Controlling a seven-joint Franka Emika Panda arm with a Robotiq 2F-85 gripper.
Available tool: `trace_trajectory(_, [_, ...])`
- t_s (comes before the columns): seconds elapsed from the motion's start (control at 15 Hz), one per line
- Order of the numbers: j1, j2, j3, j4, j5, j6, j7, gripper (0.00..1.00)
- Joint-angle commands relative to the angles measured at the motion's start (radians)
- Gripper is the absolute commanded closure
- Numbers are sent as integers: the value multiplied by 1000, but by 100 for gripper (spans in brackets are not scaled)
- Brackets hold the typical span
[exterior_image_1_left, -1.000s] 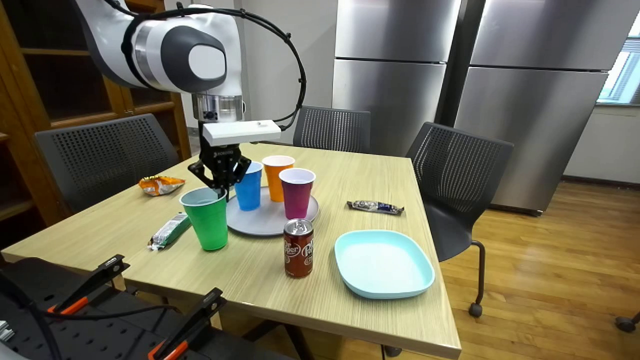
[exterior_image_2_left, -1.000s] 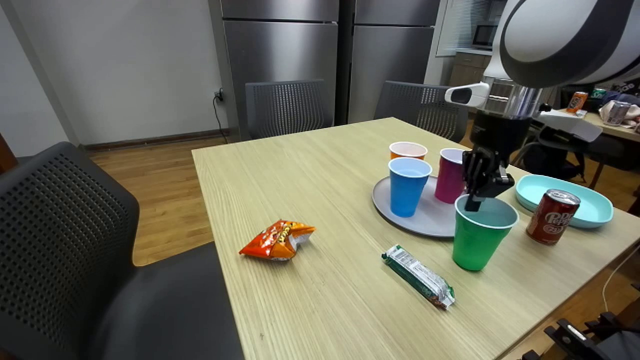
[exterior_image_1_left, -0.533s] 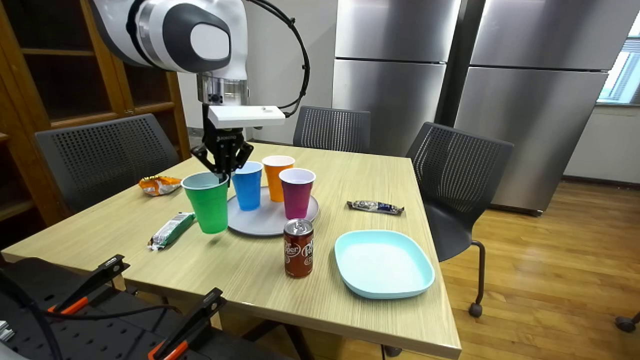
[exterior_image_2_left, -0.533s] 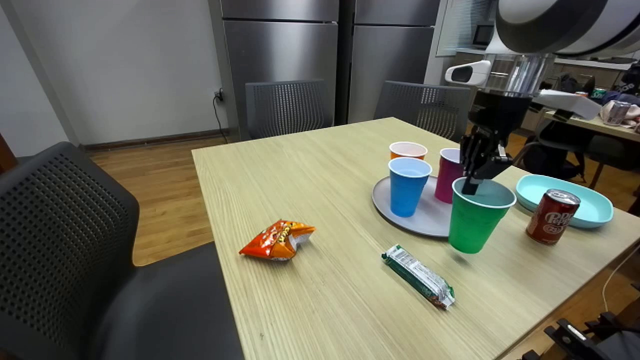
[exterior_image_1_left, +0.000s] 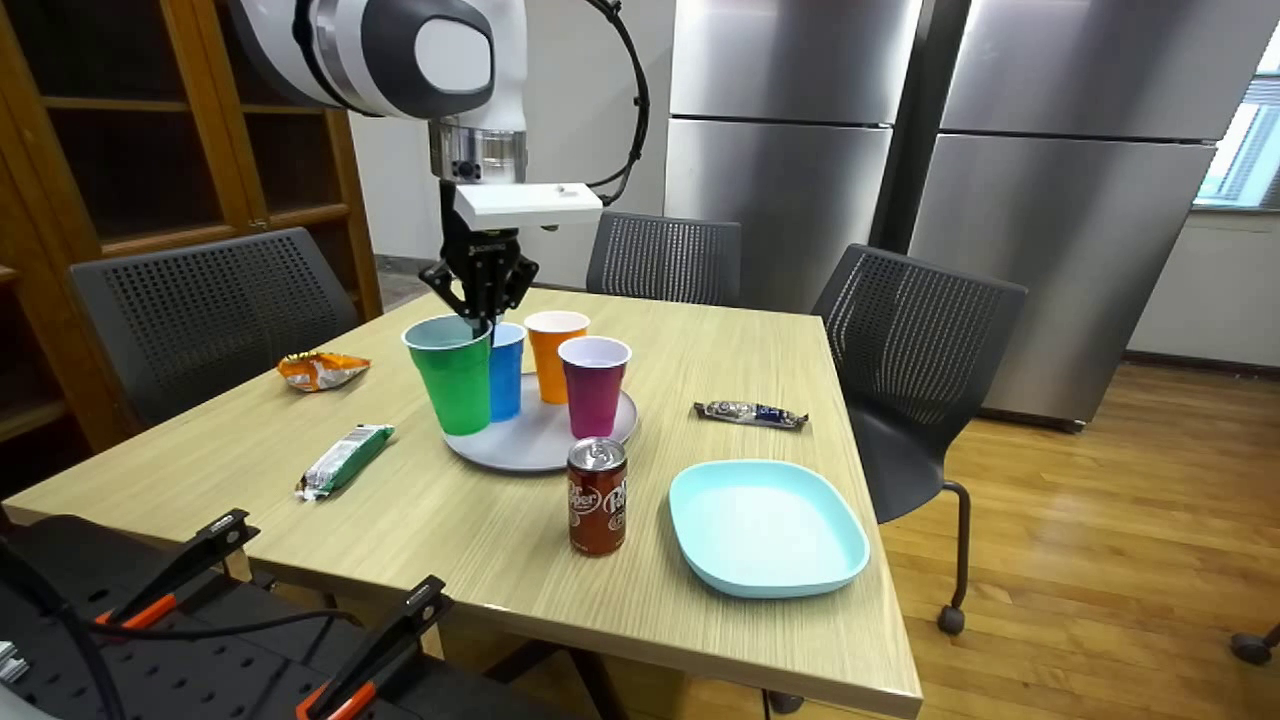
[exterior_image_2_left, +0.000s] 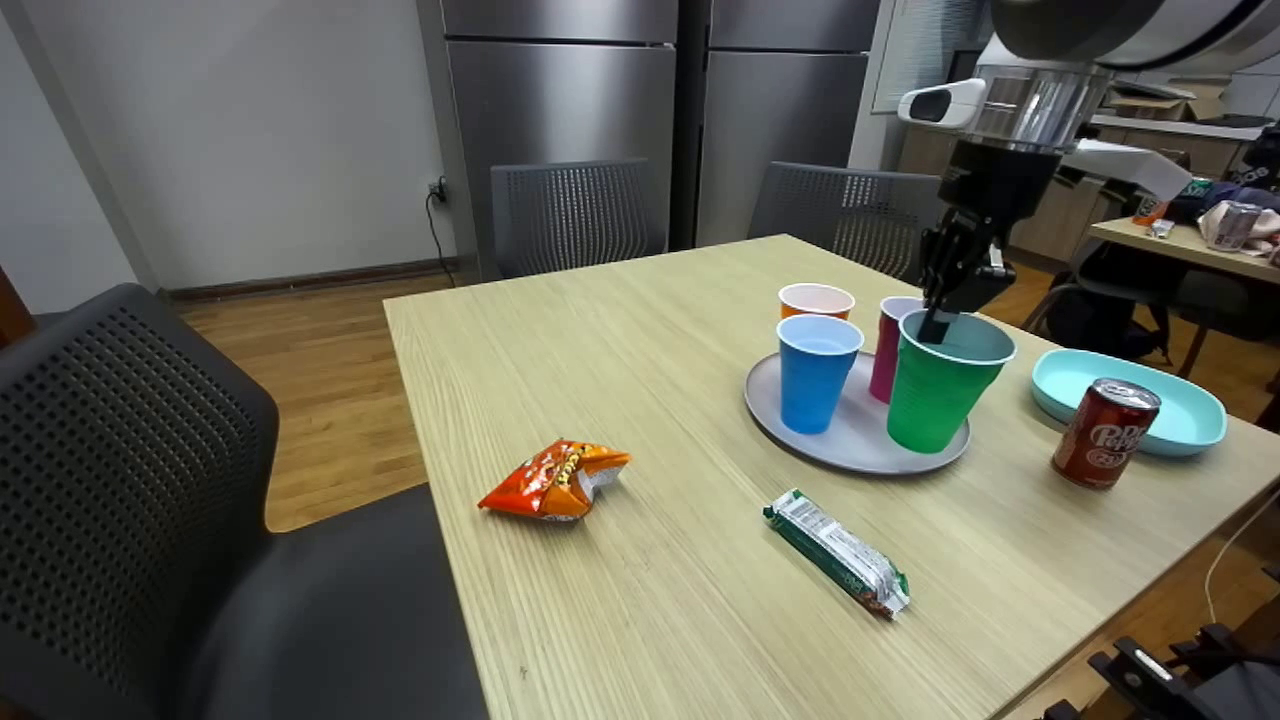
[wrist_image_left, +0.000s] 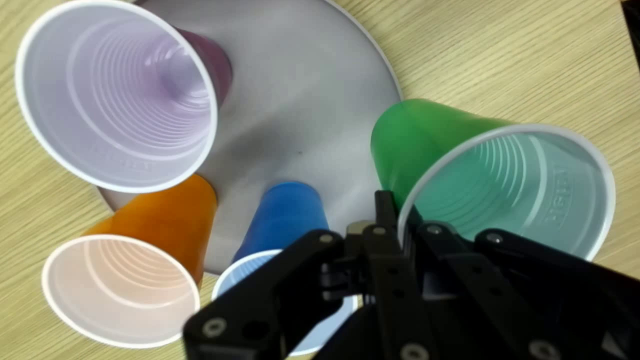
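My gripper (exterior_image_1_left: 482, 328) is shut on the rim of a green plastic cup (exterior_image_1_left: 455, 385), one finger inside and the other outside, as the wrist view shows at the fingertips (wrist_image_left: 384, 202). Slightly tilted, the cup hangs with its base over the edge area of a round grey plate (exterior_image_2_left: 860, 458); whether it touches the plate I cannot tell. Three more cups stand on that plate: a blue cup (exterior_image_2_left: 815, 385) close beside the gripper, an orange cup (exterior_image_1_left: 550, 360) and a maroon cup (wrist_image_left: 212, 57). In the wrist view the gripper partly covers the blue cup.
Close to the plate are a Dr Pepper can (exterior_image_1_left: 598, 505) and a green wrapped bar (exterior_image_2_left: 838, 550). Farther off lie an orange snack bag (exterior_image_2_left: 555, 482), a dark wrapped bar (exterior_image_1_left: 750, 414) and a light teal plate (exterior_image_1_left: 770, 530). Dark chairs (exterior_image_1_left: 900, 350) surround the table.
The green cup has risen off the table in my grip and moved from beside the grey plate to above its edge, closer to the blue and maroon cups. The other objects stay put.
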Motion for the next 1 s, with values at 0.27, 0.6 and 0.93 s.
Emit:
trace_trajectory(0.27, [-34,63,4,82,52,-20,-123,99])
trace_trajectory(0.6, [-58,111,13,123,54,-28,-150,99])
trace_trajectory(0.93, [-80,146,21,148,48,-33,-172,99])
